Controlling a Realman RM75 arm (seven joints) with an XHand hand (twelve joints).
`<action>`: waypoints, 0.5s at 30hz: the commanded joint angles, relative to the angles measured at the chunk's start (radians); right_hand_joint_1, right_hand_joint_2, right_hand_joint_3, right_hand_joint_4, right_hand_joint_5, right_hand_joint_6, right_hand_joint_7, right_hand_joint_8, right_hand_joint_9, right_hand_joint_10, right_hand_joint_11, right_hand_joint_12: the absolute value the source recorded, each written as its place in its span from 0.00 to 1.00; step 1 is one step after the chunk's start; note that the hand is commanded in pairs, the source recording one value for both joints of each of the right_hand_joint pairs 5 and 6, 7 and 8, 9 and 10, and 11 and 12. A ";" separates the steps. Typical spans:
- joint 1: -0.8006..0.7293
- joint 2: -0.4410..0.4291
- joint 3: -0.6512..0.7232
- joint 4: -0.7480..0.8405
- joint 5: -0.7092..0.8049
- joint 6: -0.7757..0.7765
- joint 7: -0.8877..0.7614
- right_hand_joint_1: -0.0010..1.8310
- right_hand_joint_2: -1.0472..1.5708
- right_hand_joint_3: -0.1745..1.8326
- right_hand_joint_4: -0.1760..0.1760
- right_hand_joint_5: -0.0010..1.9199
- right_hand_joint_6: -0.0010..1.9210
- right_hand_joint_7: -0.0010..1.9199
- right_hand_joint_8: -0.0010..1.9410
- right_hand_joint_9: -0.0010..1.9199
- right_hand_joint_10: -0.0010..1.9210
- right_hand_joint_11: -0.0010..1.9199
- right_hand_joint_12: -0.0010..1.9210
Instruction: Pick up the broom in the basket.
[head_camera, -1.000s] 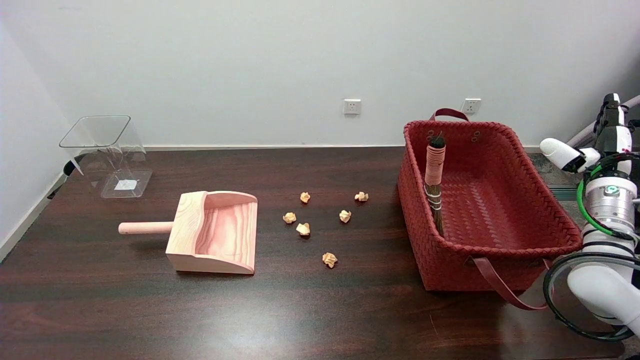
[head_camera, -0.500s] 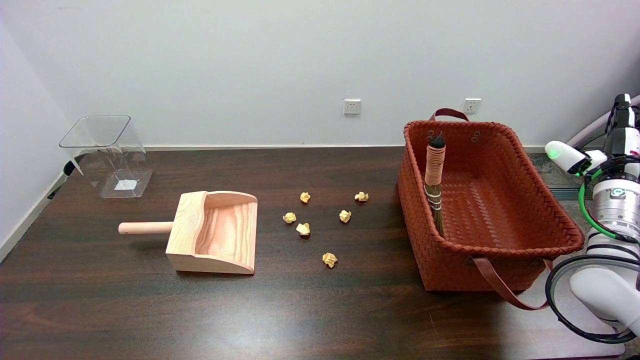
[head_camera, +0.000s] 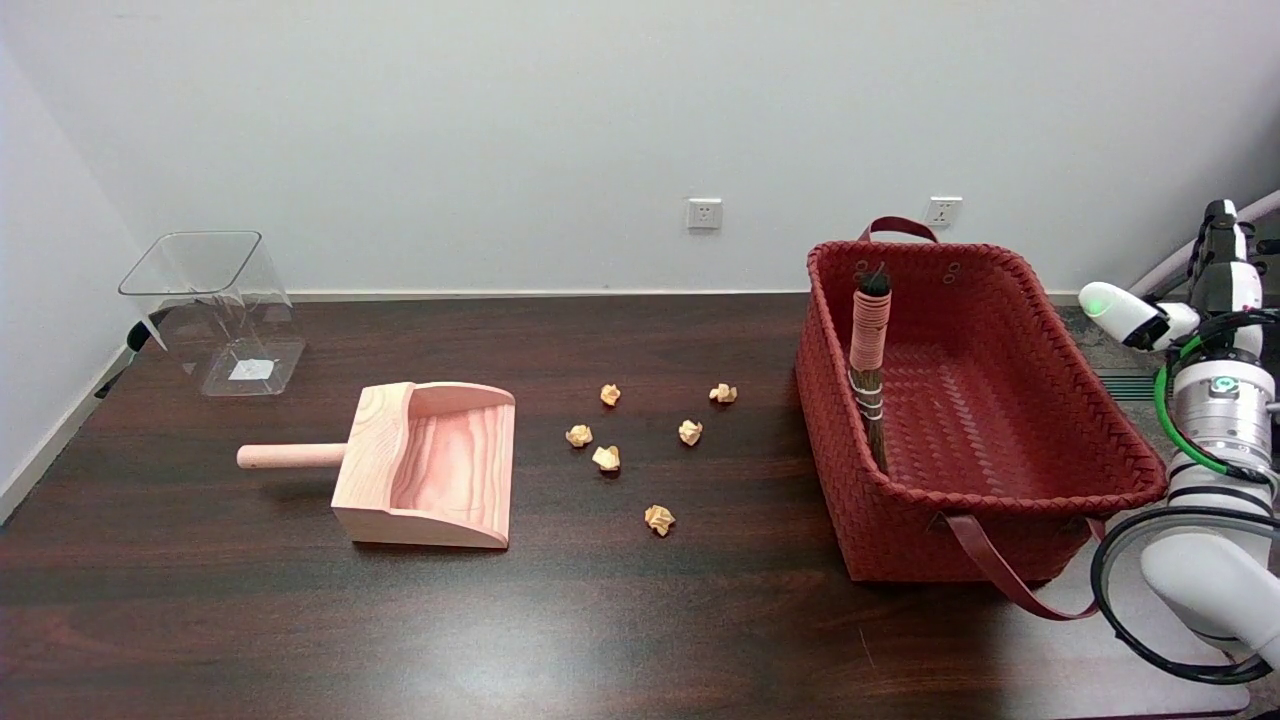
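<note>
One view is all you have, the head view: the broom (head_camera: 868, 365) stands nearly upright against the left wall inside the red woven basket (head_camera: 1040, 500), handle end up, while your right hand (head_camera: 1215, 265) sits well apart from it at the picture's right edge, beyond the basket's right rim. You cannot tell how its fingers lie, though nothing shows in them. I judge you are only at the approach: bring the hand over the rim and close the fingers around the wrapped handle.
</note>
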 joint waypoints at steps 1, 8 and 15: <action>0.007 0.003 -0.010 0.008 0.029 -0.037 0.005 0.52 0.11 0.70 0.50 0.00 0.00 0.00 0.00 0.00 0.00 0.00 0.00; -0.006 -0.002 -0.022 -0.066 0.006 -0.030 0.000 0.52 0.11 0.71 0.50 0.00 0.00 0.00 0.00 0.00 0.00 0.00 0.00; -0.011 -0.003 -0.056 -0.198 -0.022 -0.038 -0.005 0.53 0.10 0.71 0.50 0.00 0.00 0.00 0.00 0.00 0.00 0.00 0.00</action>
